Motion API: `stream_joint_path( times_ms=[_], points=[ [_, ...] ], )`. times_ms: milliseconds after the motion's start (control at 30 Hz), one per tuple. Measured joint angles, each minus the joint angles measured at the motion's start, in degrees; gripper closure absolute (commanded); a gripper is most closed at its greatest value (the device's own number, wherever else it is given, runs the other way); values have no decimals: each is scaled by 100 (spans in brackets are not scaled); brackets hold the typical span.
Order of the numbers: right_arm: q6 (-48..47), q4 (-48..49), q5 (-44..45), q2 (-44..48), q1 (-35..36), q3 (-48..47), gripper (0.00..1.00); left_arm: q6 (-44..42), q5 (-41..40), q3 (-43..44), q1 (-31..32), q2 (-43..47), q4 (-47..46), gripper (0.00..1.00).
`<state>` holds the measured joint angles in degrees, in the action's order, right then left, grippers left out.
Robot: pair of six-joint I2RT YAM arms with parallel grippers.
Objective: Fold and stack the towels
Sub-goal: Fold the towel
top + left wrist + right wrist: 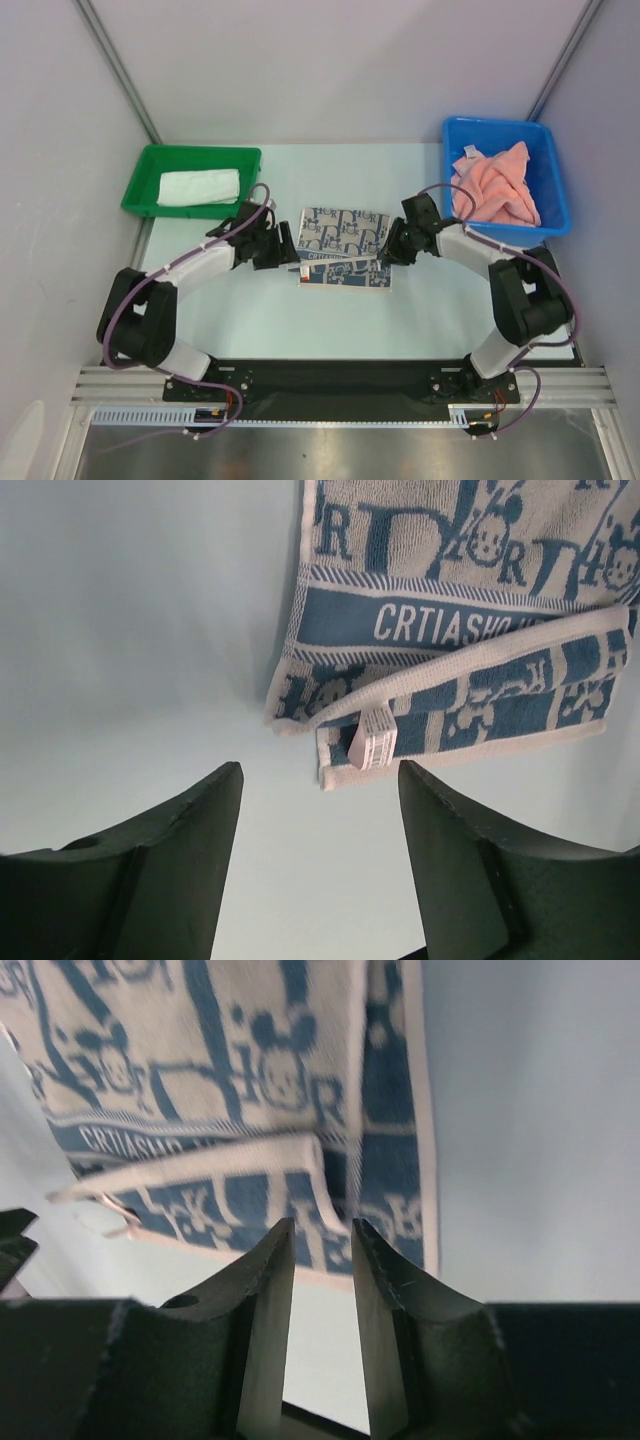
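A white towel with blue-grey pattern (345, 247) lies partly folded on the table between my grippers. It also shows in the left wrist view (450, 580), with a white label (375, 735) at its near folded edge, and in the right wrist view (200, 1060). My left gripper (288, 250) (320, 770) is wide open and empty, just short of the towel's left edge. My right gripper (388, 248) (322, 1225) stands at the towel's right edge, its jaws a narrow gap apart with nothing between them. Salmon-pink towels (495, 185) lie crumpled in a blue bin. A folded white towel (200, 187) lies in a green tray.
The green tray (190, 152) stands at the back left and the blue bin (500, 125) at the back right. Grey walls close the table at the back and sides. A black rail with the arm bases runs along the near edge.
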<state>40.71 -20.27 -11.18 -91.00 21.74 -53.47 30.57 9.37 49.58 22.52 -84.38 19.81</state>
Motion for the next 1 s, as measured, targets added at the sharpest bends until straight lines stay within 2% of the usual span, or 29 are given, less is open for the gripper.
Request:
stream_joint_path(
  times_ms=[67,300,467,600,767,1000],
  points=[
    [-17,50,68,-341,15,-341,66,48,48,63,-22,-151,-59,32],
    [-442,192,286,-1204,170,-1167,65,144,365,98,-17,-833,-293,44],
    [-831,48,396,-1357,328,-1156,67,157,378,-68,42,-848,-337,44],
    [-1117,125,431,-1187,380,-831,70,199,258,-328,188,-573,-337,42],
    [-1473,-9,428,-483,396,-157,71,221,138,-664,365,-188,-267,41],
    [-1803,-109,293,234,483,459,71,271,-243,-651,393,282,11,29]
  ],
)
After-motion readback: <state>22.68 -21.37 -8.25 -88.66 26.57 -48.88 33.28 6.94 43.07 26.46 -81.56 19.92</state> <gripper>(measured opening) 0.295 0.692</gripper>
